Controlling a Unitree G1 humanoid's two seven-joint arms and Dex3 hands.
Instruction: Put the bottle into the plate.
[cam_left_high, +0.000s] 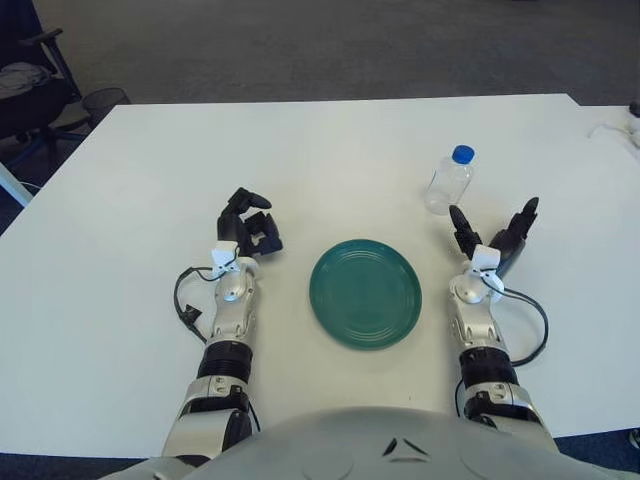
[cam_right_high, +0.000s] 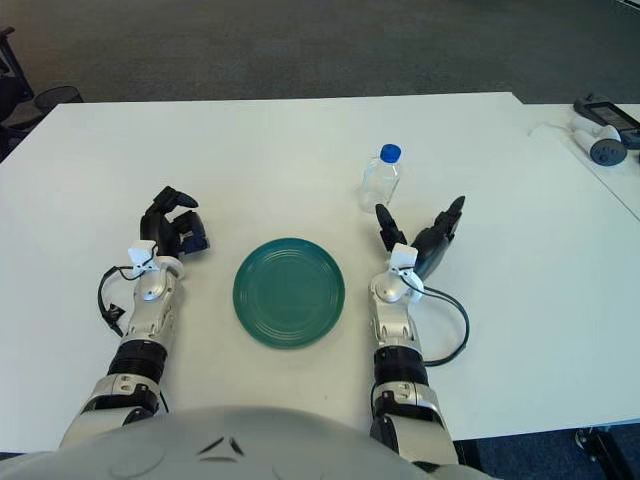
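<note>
Reaching is the step in hand: in the left eye view the right hand (cam_left_high: 492, 245), fingers spread and empty, sits just short of the upright bottle (cam_left_high: 447, 181), beyond the plate (cam_left_high: 365, 293). In the right eye view the left hand (cam_right_high: 172, 232) shows left of the plate, fingers loosely curled on nothing; next, the right must close around the bottle.

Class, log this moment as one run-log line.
right hand open, near bottle | bottle upright, ungrasped | green plate empty | left hand idle beside plate

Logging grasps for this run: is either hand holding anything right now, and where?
Nothing is held. The right hand is open, just short of the bottle; the left hand is curled and holds nothing.
</note>
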